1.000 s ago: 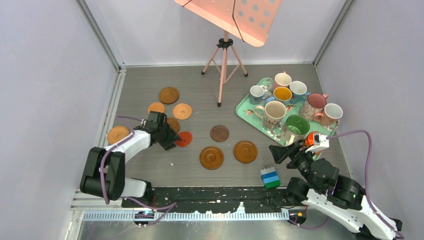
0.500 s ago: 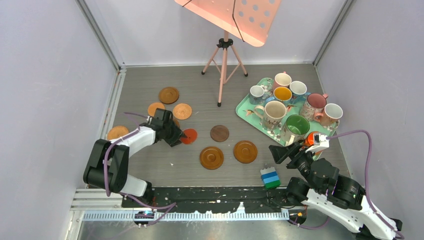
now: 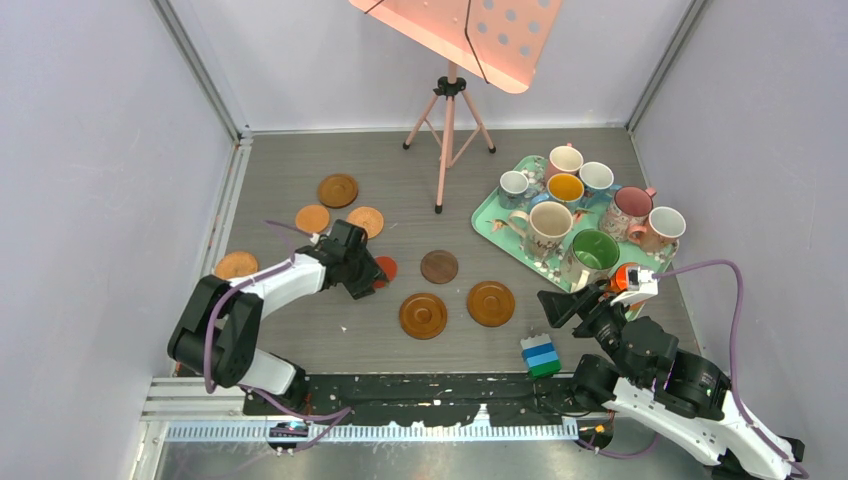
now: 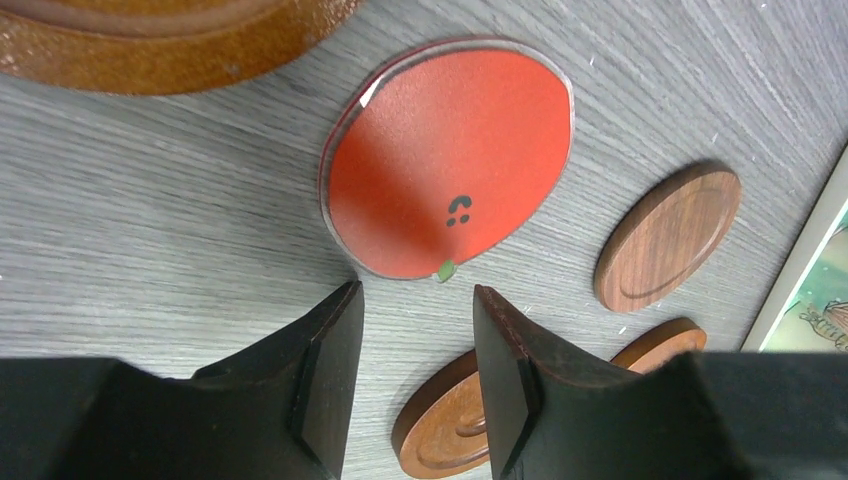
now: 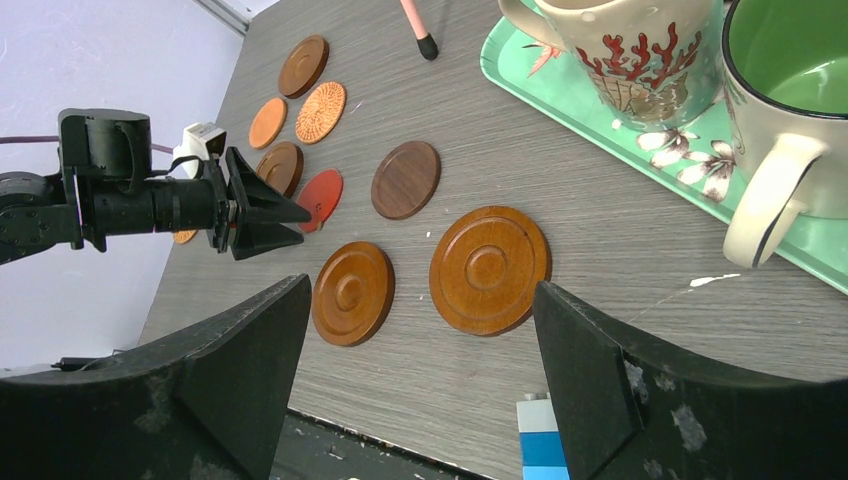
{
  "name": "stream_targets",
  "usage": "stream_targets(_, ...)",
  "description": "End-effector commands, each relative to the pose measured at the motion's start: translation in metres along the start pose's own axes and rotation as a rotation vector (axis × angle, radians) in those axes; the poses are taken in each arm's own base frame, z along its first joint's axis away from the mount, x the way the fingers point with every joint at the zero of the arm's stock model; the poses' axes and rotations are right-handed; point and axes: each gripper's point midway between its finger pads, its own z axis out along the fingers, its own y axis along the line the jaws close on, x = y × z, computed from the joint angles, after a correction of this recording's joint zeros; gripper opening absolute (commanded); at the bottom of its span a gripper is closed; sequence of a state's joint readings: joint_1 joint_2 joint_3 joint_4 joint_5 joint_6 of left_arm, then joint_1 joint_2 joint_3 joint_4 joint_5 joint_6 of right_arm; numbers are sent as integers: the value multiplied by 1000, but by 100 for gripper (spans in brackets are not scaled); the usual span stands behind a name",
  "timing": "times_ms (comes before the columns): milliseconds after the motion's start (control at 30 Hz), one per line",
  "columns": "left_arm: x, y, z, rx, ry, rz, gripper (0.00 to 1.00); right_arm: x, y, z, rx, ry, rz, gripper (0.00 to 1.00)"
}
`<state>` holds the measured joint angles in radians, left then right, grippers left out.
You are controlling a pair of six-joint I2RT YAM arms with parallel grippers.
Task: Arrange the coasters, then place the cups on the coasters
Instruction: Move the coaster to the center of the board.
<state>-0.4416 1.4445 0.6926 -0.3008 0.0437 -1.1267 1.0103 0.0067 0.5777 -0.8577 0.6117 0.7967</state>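
Since a second ago, the left gripper (image 3: 372,272) has swung rightward across the top view. The red coaster (image 3: 385,267) has slid with it, away from the orange-tan discs at upper left and toward the dark brown coaster (image 3: 439,266) at centre.

In the left wrist view, its jaws stand half parted with nothing between them. The red coaster (image 4: 450,160) lies flat on the table (image 4: 150,230), just beyond the tips. We judge this to be a push rather than a grasp.

To do it well, we keep the tips low and square against the disc's near edge, so that it slides straight and does not spin off to one side. We stop short of the dark brown coaster (image 4: 668,238), leaving a gap wide enough for a cup to stand on each. The two grooved coasters (image 3: 423,315) already sit in a row below centre.

The right gripper (image 3: 555,303) hangs wide open and empty at lower right. The cups (image 3: 565,160) all wait on the mint tray (image 3: 490,228) at right.

For writing, we find only a small black curled mark with two dots on the red coaster and a green tab at its rim. We can read no words or brand anywhere.
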Motion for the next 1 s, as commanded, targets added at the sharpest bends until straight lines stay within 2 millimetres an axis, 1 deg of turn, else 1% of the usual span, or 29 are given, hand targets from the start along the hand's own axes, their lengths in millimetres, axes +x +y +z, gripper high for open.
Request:
stream_targets(0, 0, -4, -2, -30, -13, -5, 47, -20, 8, -14, -94, -85, 93, 89)
stream_targets(167, 0, -17, 3, -12, -12, 3, 48, -21, 8, -15, -94, -86, 89, 89)
stream_targets(367, 0, -25, 10, -19, -3, 12, 48, -22, 8, -16, -98, -87, 95, 89)
stream_targets(433, -2, -29, 12, -18, -4, 18, 48, -22, 8, -16, -97, -88, 95, 89)
stream_targets(500, -8, -29, 13, -36, -28, 23, 48, -22, 8, -16, -98, -89, 96, 89)
stream_targets(667, -14, -30, 14, -64, -40, 38, 47, -22, 8, -16, -98, -88, 95, 89)
stream_targets(967, -25, -48, 12, -41, -62, 70, 47, -22, 8, -16, -98, -88, 96, 89)
